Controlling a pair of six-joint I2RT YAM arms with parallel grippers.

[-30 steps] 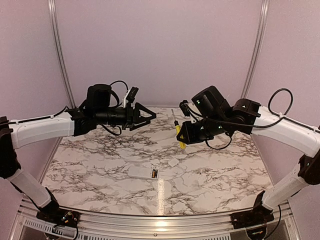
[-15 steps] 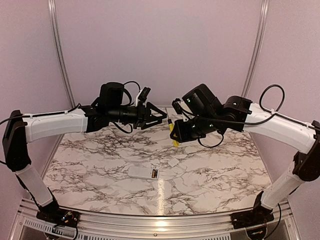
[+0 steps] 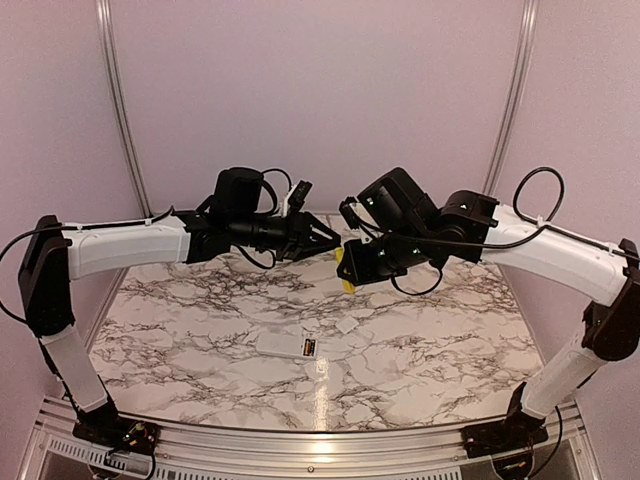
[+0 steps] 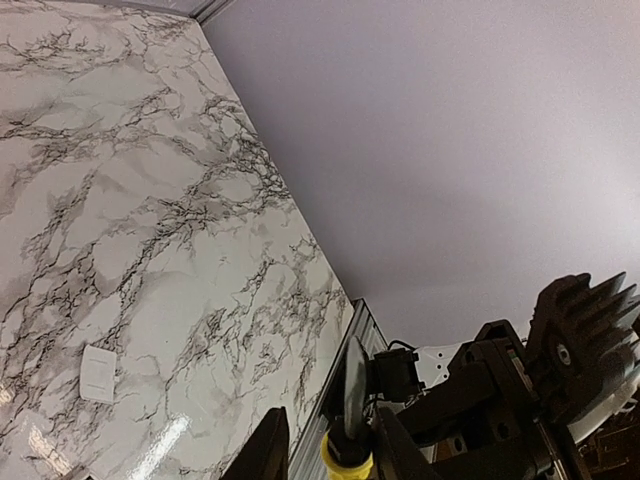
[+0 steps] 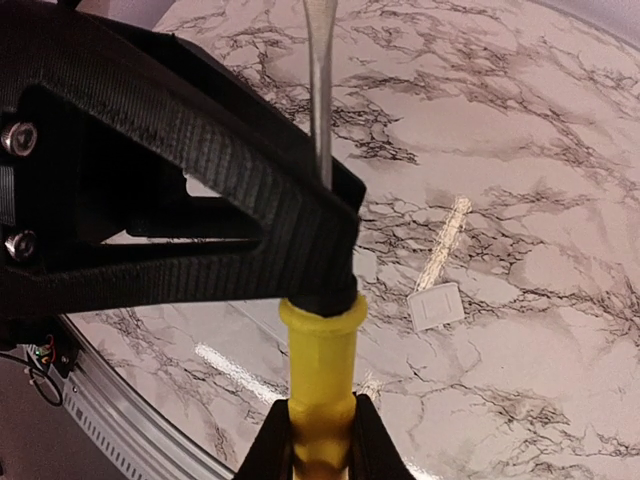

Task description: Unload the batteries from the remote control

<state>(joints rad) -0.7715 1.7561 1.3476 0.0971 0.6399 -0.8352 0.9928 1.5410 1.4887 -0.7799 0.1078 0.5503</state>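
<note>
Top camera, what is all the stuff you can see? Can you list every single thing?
table: one, white marble with dark veins, under everything
remote: one, white, lying near the table's front middle
batteries: count unclear, dark-and-coppery speck, at the remote's right end
cover: one, white, flat on the table, right of the remote and apart from it
screwdriver: one, yellow handle and metal shaft, held above the table
walls: lilac, around the table
left arm: one, white and black
right arm: one, white and black
left end effector: one, black, open beside the screwdriver's shaft
right end effector: one, black, shut on the yellow handle
</note>
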